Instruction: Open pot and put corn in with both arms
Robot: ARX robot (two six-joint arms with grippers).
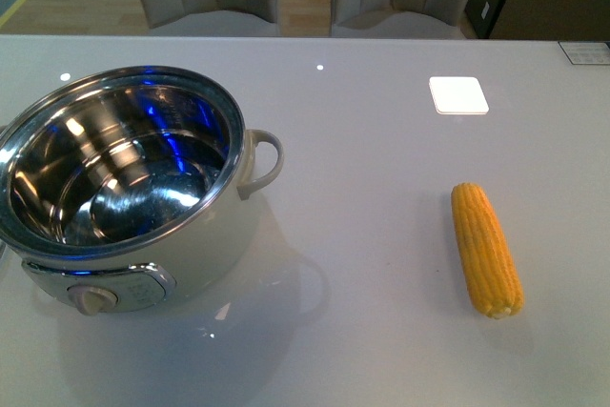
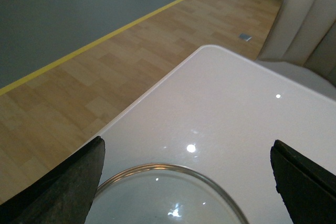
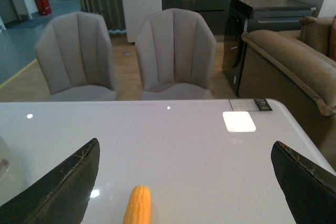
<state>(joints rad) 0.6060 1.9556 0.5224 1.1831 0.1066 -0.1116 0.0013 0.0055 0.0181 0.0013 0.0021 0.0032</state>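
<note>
The pot (image 1: 212,235) stands on the left of the white table with no lid on it, its shiny steel inside bare and its beige knob (image 1: 92,299) facing me. On the right lies the corn (image 1: 486,250), bare on the table. Neither arm shows in the front view. In the right wrist view my right gripper (image 3: 185,167) is open, and the corn's tip (image 3: 138,205) lies low between its fingers, nearer one finger (image 3: 63,187). My left gripper (image 2: 187,167) is open over a round glass disc with a metal rim (image 2: 210,187) that lies flat on the table.
A white square reflection of a ceiling light shows at the far right of the table. Two grey chairs (image 3: 176,51) stand behind the far edge. The table's rounded corner (image 2: 207,50) drops to wooden floor in the left wrist view. A sofa (image 3: 294,66) stands beyond the table's right end.
</note>
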